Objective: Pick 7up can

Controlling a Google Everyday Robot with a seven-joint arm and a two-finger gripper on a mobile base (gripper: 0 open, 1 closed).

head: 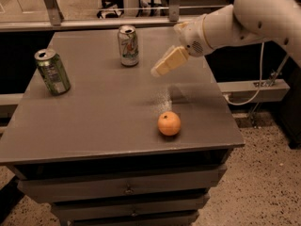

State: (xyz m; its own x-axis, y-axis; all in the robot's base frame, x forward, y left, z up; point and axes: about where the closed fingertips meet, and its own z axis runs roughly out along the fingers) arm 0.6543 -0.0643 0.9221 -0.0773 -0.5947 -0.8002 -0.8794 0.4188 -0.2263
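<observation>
The 7up can stands upright at the back middle of the grey table. It is pale silver-white with faint green and red markings and a silver top. My gripper hangs above the table, to the right of the can and a little nearer the front, apart from it. Its cream fingers point down and to the left, toward the can. Nothing is in the gripper.
A darker all-green can stands upright at the table's left side. An orange lies near the front right. Drawers sit under the tabletop. A rail and a cable run to the right of the table.
</observation>
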